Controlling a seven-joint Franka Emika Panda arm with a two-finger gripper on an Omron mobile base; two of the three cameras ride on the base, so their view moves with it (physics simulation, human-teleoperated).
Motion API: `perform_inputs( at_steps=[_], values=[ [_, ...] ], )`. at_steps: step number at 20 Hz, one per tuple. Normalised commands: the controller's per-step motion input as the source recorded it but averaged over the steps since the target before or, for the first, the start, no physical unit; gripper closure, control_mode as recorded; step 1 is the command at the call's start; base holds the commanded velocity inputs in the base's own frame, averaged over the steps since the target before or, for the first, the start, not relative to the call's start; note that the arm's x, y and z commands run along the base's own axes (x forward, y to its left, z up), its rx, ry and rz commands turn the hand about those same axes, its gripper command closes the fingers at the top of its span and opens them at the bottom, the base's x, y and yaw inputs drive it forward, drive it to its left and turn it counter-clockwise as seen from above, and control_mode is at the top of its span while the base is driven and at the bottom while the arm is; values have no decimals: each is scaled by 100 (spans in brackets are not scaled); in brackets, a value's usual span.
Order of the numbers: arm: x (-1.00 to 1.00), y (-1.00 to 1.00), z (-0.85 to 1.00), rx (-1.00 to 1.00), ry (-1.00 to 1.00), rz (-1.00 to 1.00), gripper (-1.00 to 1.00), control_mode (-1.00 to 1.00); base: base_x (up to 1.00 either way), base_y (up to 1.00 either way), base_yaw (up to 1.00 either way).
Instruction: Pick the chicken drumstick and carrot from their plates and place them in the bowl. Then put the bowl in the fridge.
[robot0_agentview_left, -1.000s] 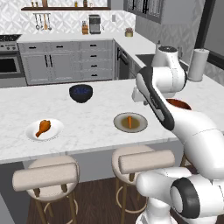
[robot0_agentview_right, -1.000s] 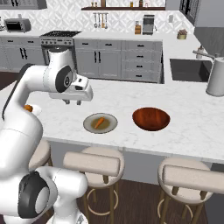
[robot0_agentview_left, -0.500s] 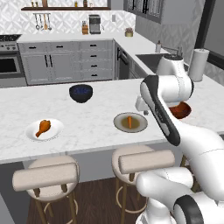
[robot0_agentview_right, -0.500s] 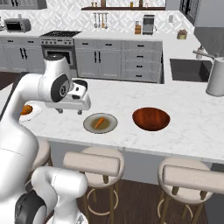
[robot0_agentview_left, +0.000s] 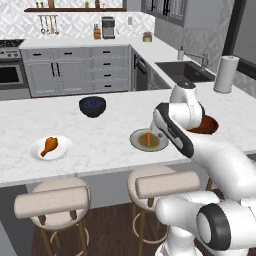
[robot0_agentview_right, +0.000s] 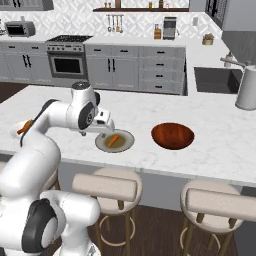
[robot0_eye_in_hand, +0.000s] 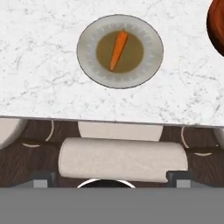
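Your arm (robot0_agentview_left: 200, 150) is built of glossy white, rounded shells, thick tubes that swell into bulbous housings at each joint. Between the shells you can see dark grey to black bands and round caps, most plainly the big black ring with a grey disc on the near joint (robot0_agentview_left: 215, 227). In the right base view the same white links (robot0_agentview_right: 40, 150) show a black-rimmed grey disc (robot0_agentview_right: 36, 227).

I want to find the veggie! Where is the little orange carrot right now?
The slim orange carrot lies on the grey-rimmed plate with the olive-brown centre on the white marble counter, just left of the reddish-brown bowl in the right base view.
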Motion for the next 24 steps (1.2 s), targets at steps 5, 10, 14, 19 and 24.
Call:
perform_inputs(
  at_steps=[5,10,14,19,24],
  values=[
    [100,0,-60,0,1,0,-100,-100,0,0,0],
    [99,-12,-39,0,6,0,-100,-100,0,0,0],
    [94,-3,-33,0,3,0,-100,-100,0,0,0],
    [68,0,-33,0,8,0,-100,-100,0,0,0],
    [29,0,-39,0,1,-3,-100,-100,0,0,0]
  ],
)
